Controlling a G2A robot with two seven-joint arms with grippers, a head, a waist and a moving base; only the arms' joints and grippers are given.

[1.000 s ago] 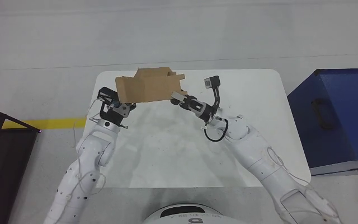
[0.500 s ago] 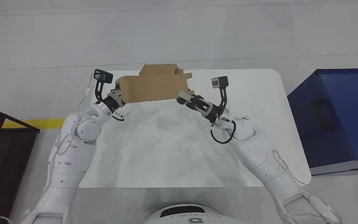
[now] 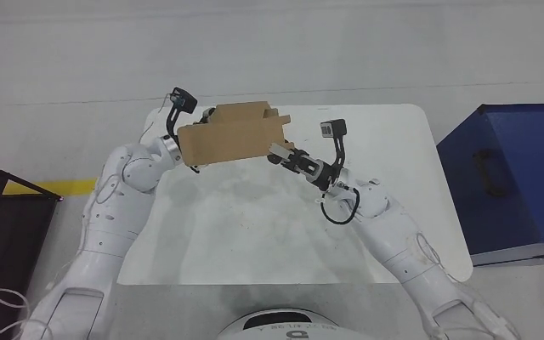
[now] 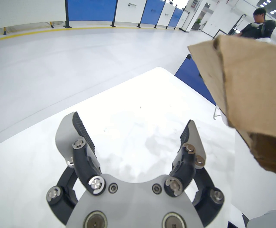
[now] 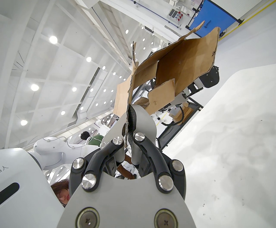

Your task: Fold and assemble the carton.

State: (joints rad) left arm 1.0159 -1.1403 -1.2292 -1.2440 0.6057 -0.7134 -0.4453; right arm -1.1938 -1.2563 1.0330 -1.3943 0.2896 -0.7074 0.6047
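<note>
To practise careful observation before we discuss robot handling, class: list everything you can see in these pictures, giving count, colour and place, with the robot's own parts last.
carton: one, brown, part-folded, held up over the table's far edge.
table: one, white, under both arms.
blue container: one, blue, on the floor to the robot's right of the table.
floor line: one, yellow, on the floor to the robot's left.
black object: one, black, on the floor at the left; what it is cannot be told.
partition panels: several, blue and white, along the far side of the room.
left gripper: one, grey and black, open, beside the carton.
right gripper: one, grey and black, shut on a carton edge.
</note>
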